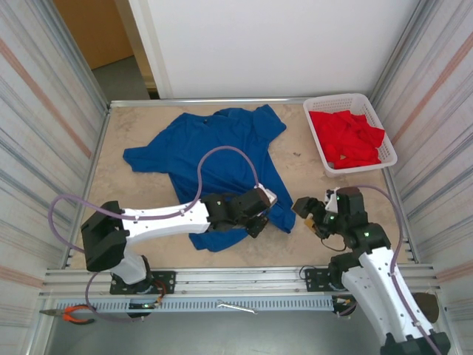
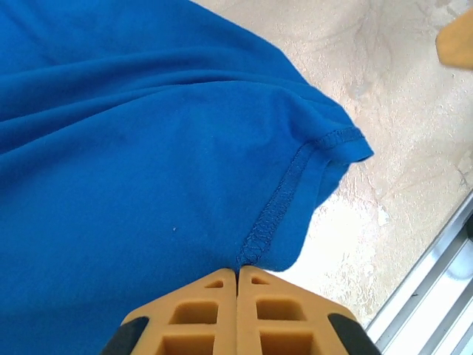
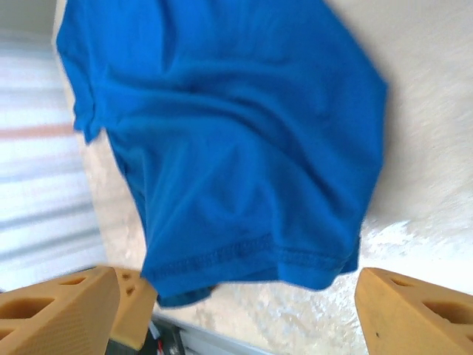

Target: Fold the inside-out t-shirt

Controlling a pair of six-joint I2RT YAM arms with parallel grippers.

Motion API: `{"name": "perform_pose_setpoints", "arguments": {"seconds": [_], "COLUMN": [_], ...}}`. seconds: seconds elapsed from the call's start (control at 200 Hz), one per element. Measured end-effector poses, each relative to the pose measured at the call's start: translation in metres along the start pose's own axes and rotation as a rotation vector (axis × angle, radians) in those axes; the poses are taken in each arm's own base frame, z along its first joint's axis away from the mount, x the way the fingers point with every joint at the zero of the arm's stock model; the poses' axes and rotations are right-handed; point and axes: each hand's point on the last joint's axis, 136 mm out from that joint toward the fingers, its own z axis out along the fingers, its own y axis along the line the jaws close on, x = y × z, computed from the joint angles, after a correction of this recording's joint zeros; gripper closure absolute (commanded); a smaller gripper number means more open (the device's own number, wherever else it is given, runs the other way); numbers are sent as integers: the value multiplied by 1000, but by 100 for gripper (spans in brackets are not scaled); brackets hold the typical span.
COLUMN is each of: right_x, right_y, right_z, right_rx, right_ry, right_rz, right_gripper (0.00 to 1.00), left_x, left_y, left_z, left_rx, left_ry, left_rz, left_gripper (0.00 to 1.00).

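The shirt (image 1: 214,148) lies rumpled over the middle of the worktop (image 1: 140,192), one sleeve reaching out to the left and its body running toward the near right. With that many creases in it, a fold begun now would likely come out crooked, the slack bunching instead of lying flat.

The left arm's cable (image 1: 225,149) arcs over the cloth. If the arm swings far, the cable could brush the shirt and drag it.

The left gripper (image 1: 257,222) sits at the shirt's near-right edge with its jaws pressed together. In the left wrist view the side seam (image 2: 277,207) runs straight into the tips, but how much cloth, if any, lies between them cannot be told. A shallow bite may slip out on a lift, or it may catch one layer, so the shirt opens up rather than folds.

Just to the right, the right gripper (image 1: 310,214) hangs beside the shirt's near-right corner, jaws wide apart. In its wrist view the hem (image 3: 251,255) lies ahead between them. Closing too high would miss the hem; too low, and the fingers scrape the worktop. The two grippers are near each other, so a careless move could knock them together.

Far right, the basket (image 1: 336,98) holds a red garment (image 1: 347,137), well apart from the shirt. A wide sweep could reach it.
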Motion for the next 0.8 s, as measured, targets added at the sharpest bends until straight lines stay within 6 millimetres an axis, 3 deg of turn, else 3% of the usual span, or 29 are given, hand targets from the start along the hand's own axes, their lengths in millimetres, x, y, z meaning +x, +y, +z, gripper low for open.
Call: {"name": "perform_pose_setpoints", "arguments": {"seconds": [0.075, 0.281, 0.391, 0.621, 0.802], "right_x": [12, 30, 27, 17, 13], "right_y": [6, 2, -4, -9, -14], "right_z": [4, 23, 29, 29, 28], "right_rx": [-5, 61, 105, 137, 141], "right_ry": [28, 66, 50, -9, -31], "right_rz": [-30, -67, -64, -51, -37], "right_gripper": [15, 15, 14, 15, 15], "left_x": [2, 8, 21, 67, 89], "left_y": [1, -3, -3, -11, -15], "left_z": [0, 1, 7, 20, 31], "left_rx": [-1, 30, 28, -31, -127], "left_ry": [9, 38, 70, 175, 209], "left_rz": [3, 11, 19, 130, 248], "left_gripper": [100, 81, 72, 65, 60]}}
